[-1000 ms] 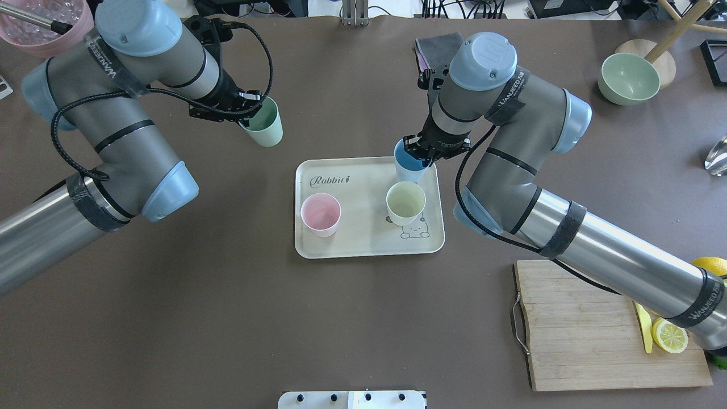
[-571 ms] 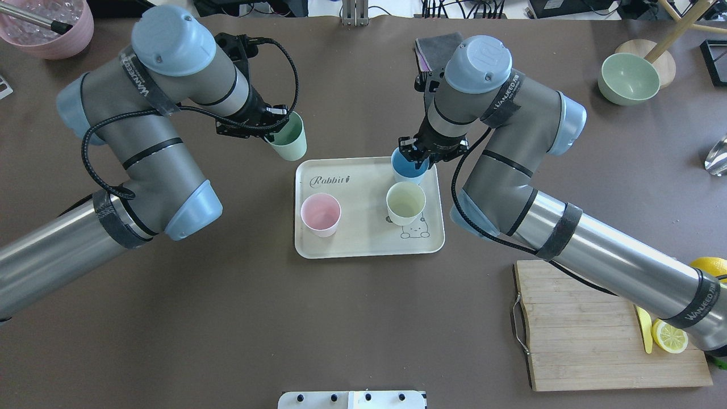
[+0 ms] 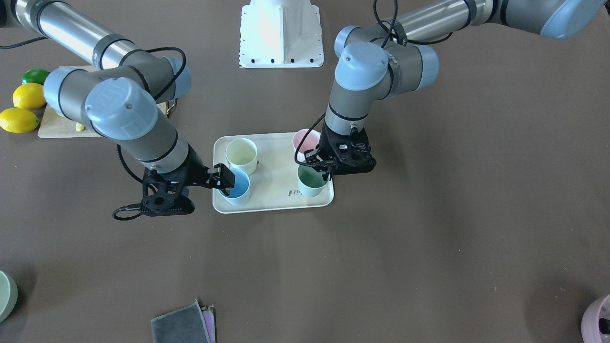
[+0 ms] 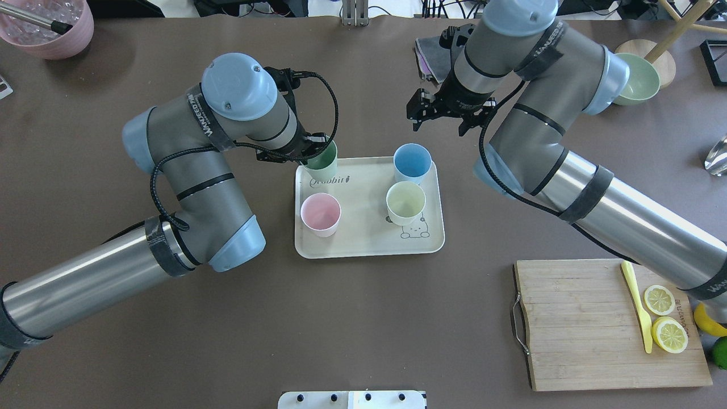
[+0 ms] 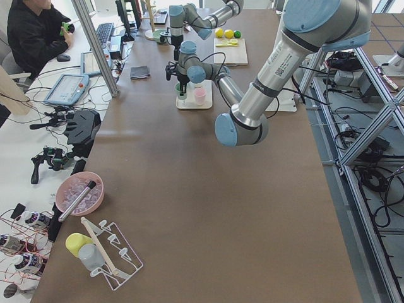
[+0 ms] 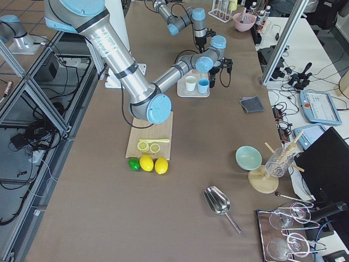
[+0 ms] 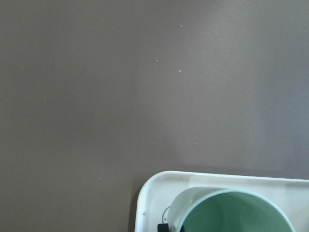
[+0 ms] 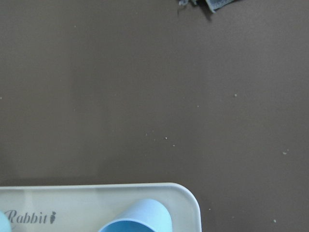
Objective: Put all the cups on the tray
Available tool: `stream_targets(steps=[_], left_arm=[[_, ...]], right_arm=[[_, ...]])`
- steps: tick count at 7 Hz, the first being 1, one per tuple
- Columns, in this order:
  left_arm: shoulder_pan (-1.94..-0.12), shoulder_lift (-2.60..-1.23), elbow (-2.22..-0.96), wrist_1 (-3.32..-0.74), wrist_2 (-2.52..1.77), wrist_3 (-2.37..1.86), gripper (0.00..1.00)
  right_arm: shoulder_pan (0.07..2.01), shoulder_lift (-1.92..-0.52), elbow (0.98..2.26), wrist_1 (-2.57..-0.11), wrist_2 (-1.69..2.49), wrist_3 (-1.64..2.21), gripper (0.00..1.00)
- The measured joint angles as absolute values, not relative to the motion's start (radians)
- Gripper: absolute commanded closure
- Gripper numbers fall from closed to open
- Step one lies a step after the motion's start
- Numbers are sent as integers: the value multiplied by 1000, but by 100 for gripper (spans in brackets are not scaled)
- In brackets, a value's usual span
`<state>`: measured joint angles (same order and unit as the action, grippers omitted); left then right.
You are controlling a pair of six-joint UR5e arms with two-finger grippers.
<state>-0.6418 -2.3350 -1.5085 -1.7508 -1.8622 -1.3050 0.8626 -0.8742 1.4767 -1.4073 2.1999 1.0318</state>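
Last cup going in: the left gripper (image 4: 308, 158), clamped on the rim of the mint green cup (image 4: 322, 163), holds it at the 11 o'clock corner of the cream "Rabbit" tray (image 4: 363, 227), as seen from overhead. Whether the cup's base touches the tray cannot be told. The light blue cup (image 4: 412, 162) stands free at 1 o'clock, the pale yellow cup (image 4: 405, 203) at 3 and the pink cup (image 4: 321, 215) at 9, all upright. The right gripper (image 4: 441, 115) hangs empty with its fingers spread, off the tray at 1 o'clock of the light blue cup. The task looks nearly done. The next move likely calls for seating the mint green cup flat, letting go and lifting straight up without tipping it.
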Motion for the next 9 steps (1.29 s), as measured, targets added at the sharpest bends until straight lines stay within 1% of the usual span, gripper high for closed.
stream_targets(steps=[1,2,3,6,8,9], left_arm=[[-630,-2362,-1473,-1754,-1844,-1318,100],[-621,-2378,-1450,-1755,-1830,-1325,32],[-615,-2382,-1441,-1756,-1825,-1325,3],[-614,-2376,-1468,-1751,-1805,-1313,3],[-688,-2365,-1567,-1672,-1861,-1237,2],[-739,-2322,-1652,-1628,-1885,-1172,2]], right_arm=[[907,-883,1479,-1424,2225,991,0],[949,-891,1480,-1457,2243,928,0],[988,-897,1481,-1492,2260,872,0],[1112,-950,1482,-1528,2342,708,0],[1220,-1027,1493,-1534,2412,548,0],[1267,-1088,1516,-1530,2423,476,0]])
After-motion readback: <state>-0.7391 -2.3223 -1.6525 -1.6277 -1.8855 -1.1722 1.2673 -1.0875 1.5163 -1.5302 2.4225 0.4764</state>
